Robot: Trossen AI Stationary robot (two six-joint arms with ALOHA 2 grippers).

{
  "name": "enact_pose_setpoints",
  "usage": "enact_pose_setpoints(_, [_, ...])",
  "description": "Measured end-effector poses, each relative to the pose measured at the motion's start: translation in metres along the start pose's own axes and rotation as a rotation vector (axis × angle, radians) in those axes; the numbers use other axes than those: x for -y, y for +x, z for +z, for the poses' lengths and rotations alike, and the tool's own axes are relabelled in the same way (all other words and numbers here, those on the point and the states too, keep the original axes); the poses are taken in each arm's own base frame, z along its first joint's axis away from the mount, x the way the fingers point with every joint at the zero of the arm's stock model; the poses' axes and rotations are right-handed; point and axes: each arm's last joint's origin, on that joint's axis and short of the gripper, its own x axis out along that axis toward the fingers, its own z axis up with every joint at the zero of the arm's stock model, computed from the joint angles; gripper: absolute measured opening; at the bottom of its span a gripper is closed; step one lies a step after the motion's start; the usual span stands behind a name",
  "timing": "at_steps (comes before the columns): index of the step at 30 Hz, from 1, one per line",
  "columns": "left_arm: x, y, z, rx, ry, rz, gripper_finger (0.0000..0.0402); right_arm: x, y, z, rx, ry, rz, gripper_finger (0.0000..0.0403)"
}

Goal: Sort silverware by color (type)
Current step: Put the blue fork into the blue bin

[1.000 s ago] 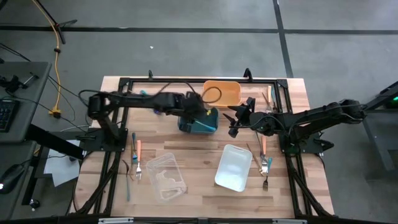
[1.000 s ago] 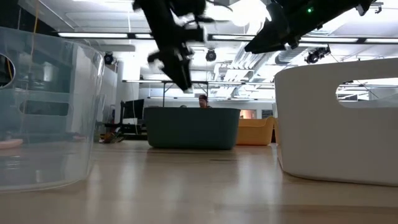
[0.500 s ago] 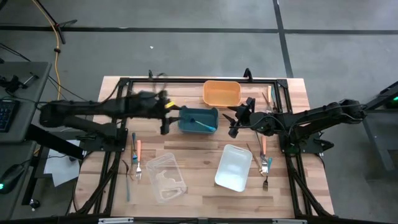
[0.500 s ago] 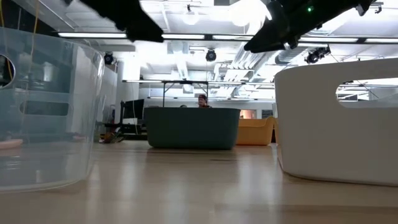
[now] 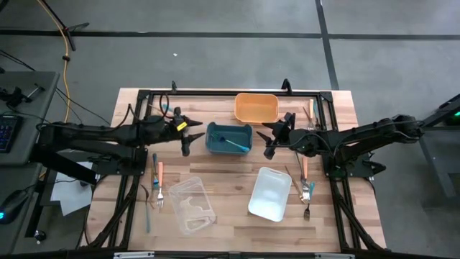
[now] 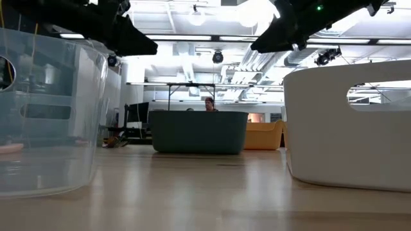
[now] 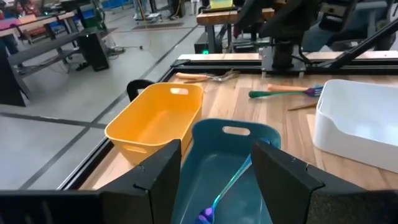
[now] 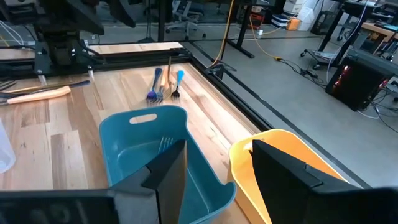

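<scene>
High view first: the left gripper (image 5: 185, 134) hovers just beside the teal bin (image 5: 228, 138), fingers apart and empty, and a teal-handled fork (image 5: 234, 142) lies inside that bin, matching its colour. The right gripper (image 5: 274, 139) waits on the bin's other side, its fingers spread too and holding nothing (both arms look ready to reach, I'd say).

The orange bin (image 5: 256, 108) sits behind the teal one, apparently empty, presumably meant for the salmon-handled pieces. Nearer the front stand a clear bin (image 5: 191, 204) and a white bin (image 5: 270, 193), one bin per colour by the look of it.

Plenty is unsorted. A salmon-handled fork (image 5: 159, 181) and thin teal pieces lie by the left arm's base, more silverware (image 5: 305, 181) is clustered by the right arm's base, and a few pieces (image 8: 163, 84) rest at the far left corner.

The table (image 5: 230, 173) is pale wood planking with a black frame around it. Beyond it, the low view shows a bright workshop with desks and ceiling lights, and a person (image 6: 209, 104) far off behind the teal bin.
</scene>
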Motion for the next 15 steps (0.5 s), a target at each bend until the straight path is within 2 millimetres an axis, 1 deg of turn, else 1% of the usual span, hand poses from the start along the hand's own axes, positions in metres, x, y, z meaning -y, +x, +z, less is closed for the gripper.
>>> enact_pose_setpoints(4, [0.0,0.0,-0.001,-0.011,0.002,0.003,0.0188,0.0,0.0,-0.001,-0.006,0.022,0.002,0.0177])
enact_pose_setpoints(6, [-0.001,0.0,-0.004,-0.043,0.005,0.046,0.0188,0.0,0.0,-0.002,-0.017,0.015,0.001,0.0177])
enact_pose_setpoints(10, [-0.008,-0.002,-0.021,-0.213,-0.04,0.264,0.0188,0.0,0.0,-0.002,-0.021,0.013,0.001,0.0177])
enact_pose_setpoints(15, [-0.017,-0.003,-0.048,-0.45,-0.16,0.37,0.0188,0.0,0.0,-0.002,-0.02,0.021,0.0,0.0177])
